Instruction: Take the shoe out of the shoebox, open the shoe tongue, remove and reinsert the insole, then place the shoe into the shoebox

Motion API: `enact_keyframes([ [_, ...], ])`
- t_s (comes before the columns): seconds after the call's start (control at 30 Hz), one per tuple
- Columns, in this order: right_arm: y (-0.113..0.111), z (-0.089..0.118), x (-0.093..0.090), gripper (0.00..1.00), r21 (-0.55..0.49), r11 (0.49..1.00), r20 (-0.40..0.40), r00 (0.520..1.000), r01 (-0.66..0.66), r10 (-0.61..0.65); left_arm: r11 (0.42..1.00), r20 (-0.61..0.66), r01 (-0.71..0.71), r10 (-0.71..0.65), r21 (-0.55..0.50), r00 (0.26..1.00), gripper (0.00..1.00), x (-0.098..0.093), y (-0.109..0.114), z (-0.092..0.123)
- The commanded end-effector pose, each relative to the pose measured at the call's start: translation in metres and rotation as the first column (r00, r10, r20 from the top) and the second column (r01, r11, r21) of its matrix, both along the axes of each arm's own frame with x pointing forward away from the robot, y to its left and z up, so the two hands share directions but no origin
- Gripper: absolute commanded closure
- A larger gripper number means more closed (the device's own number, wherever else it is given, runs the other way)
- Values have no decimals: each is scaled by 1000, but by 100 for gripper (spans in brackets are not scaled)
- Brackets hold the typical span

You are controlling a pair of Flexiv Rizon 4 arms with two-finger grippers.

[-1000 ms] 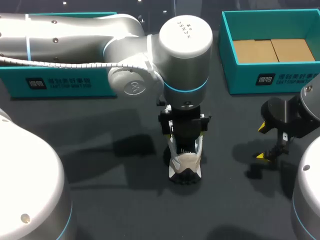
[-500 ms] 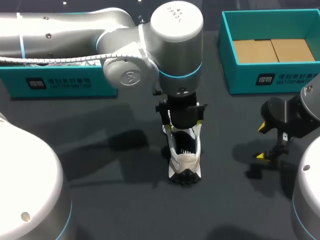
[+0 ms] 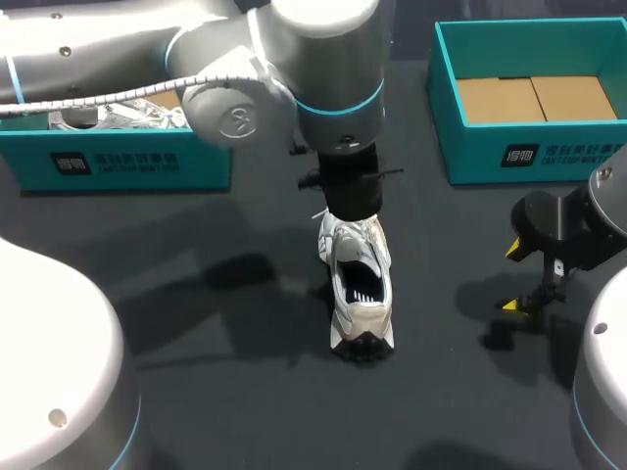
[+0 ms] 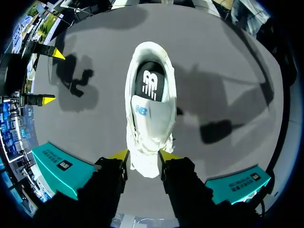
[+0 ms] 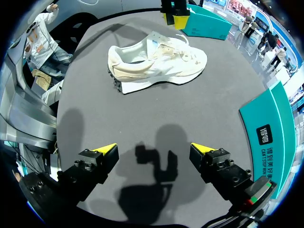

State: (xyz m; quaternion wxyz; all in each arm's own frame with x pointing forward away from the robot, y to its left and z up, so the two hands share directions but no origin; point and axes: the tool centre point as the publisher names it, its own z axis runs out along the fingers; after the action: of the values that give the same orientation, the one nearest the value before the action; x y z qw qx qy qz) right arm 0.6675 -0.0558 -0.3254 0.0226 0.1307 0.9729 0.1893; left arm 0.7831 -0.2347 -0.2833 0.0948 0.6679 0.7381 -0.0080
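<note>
Shoe (image 3: 359, 294), white logo (image 4: 150, 88) on black insole (image 4: 151, 70), left pincer (image 4: 143, 156) apart over its toe, right pincer (image 5: 154, 148) apart

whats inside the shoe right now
A black insole with a white mark shows in the heel opening of the shoe. Toward the toe the tongue covers the inside, so the rest of the insole cannot be seen.

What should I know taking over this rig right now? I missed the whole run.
Left gripper: partly open and closing, straddling the toe of the shoe.
Right gripper: open, empty, over bare table.
Done: shoe is out of the shoebox, upright mid-table, insole inside it.
Left: cannot tell whether the insole steps are done; shoe must go back in the shoebox.
</note>
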Motion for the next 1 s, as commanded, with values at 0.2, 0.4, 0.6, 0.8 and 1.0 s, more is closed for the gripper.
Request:
enact_keyframes([
  [0.2,0,0,-2,0,-1,1000,3,1000,2,-2,999,-18,31,-31,-16,999,80,-13,3,0],
  [0.4,0,0,-2,0,-1,1000,3,1000,2,-2,998,-37,53,-54,-31,998,89,-26,0,-8],
  [0.6,0,0,-2,0,-1,1000,3,1000,2,-2,997,-87,66,-69,-38,994,89,-37,-2,-29],
  [0.8,0,0,-2,0,-1,1000,3,1000,2,-2,996,-135,78,-83,-43,987,88,-50,-4,-52],
  [1.0,0,0,-2,0,-1,1000,3,1000,2,-2,996,-114,91,-92,-17,989,84,-62,0,-53],
])
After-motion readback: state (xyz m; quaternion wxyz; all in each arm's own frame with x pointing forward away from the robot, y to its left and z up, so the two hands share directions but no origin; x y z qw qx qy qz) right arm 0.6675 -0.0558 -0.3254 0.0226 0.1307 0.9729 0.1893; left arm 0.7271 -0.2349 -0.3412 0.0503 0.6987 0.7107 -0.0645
